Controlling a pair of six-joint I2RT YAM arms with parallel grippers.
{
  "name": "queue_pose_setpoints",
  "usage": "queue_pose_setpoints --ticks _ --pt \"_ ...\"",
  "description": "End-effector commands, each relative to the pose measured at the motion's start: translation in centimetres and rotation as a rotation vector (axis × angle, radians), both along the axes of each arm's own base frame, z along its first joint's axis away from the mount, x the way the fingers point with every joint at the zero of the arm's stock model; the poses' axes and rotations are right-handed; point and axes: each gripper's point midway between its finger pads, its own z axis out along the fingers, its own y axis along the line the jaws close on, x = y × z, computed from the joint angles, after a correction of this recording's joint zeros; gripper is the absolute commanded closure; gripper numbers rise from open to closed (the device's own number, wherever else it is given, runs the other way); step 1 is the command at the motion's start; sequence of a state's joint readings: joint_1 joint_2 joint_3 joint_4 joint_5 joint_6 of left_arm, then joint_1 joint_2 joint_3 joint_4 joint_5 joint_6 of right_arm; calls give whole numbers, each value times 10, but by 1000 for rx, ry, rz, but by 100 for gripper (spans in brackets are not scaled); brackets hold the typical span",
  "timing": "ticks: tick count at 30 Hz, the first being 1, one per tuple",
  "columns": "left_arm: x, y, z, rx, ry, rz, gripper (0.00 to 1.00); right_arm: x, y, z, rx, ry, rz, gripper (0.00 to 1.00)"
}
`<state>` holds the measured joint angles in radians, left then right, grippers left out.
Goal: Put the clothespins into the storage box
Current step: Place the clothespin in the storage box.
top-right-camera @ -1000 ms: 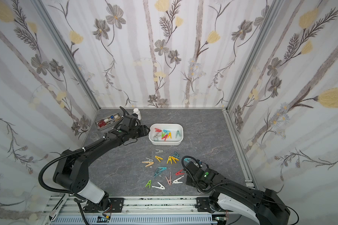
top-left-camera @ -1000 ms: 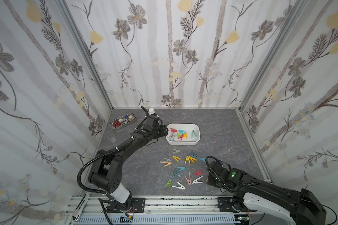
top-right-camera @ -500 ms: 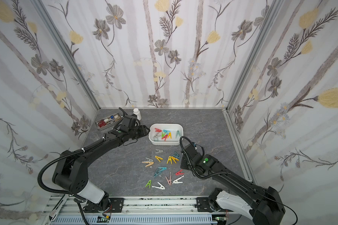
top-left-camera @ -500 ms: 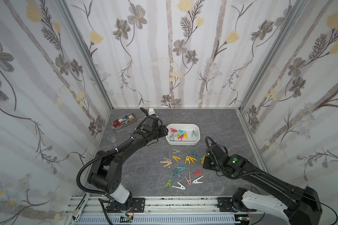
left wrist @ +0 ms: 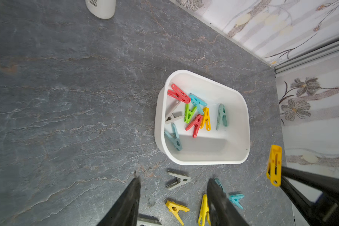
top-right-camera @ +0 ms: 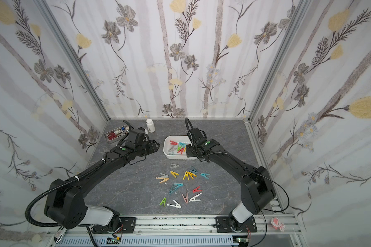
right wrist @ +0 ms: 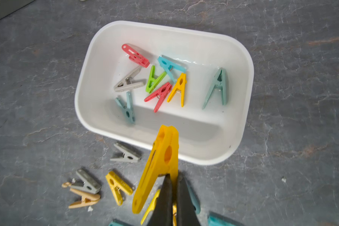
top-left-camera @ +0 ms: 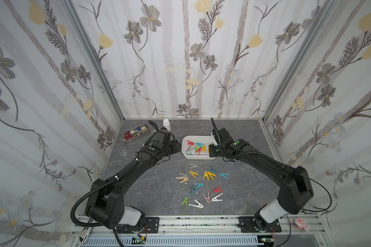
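You have the yellow clothespin point(right wrist: 160, 162) pinched by one leg in the right hand point(right wrist: 173, 177), which is clenched tight on it. The pin is raised off the counter point(top-left-camera: 244, 139) with its joined end pointing at the storage box point(right wrist: 90, 58). In the right wrist view that end overlaps the box's near wall, but you cannot tell whether it is over the inside or just short of the rim. In the left wrist view the same pin point(left wrist: 274, 165) hangs just beside a corner of the box. The box stands mid-counter toward the back wall, between your two arms. Eight clothespins point(right wrist: 160, 95) lie flat inside it: two red, two teal, and one each of grey, green, light blue and yellow, most of them bunched toward one end and one teal pin lying apart. On the near side of the box, over a dozen loose clothespins point(top-left-camera: 201, 184) are scattered on the counter, and a grey one point(top-left-camera: 193, 165) lies closest to the box wall. Your left hand point(left wrist: 173, 178) is released with its jaws spread and nothing between them, and it sits just beside the left end of the box. Farther out, a metal tray point(top-left-camera: 135, 135) and a white bottle point(top-left-camera: 166, 124) stand near the back left corner.
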<state>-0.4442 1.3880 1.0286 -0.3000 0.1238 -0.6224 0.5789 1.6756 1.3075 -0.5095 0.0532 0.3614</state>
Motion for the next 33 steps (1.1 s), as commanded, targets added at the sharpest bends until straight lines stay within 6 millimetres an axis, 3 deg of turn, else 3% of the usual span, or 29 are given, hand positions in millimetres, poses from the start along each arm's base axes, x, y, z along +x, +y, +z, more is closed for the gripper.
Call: queue_pose_setpoints --ticks 1,8,18,20,25,33 --pt "-9 15 -8 43 39 57 46 24 12 -11 23 -11 64 96" --pt "-16 21 -7 29 58 97 46 58 21 -44 -1 33 99 96" --pt "-21 29 2 42 44 127 46 76 19 -51 2 31 102 90" --pt "-23 31 2 40 40 131 45 77 19 -50 2 29 101 84" --pt "-27 36 2 49 39 144 45 77 19 -40 11 12 100 78" --pt "-29 26 -11 33 76 96 47 70 18 -13 31 -15 103 78"
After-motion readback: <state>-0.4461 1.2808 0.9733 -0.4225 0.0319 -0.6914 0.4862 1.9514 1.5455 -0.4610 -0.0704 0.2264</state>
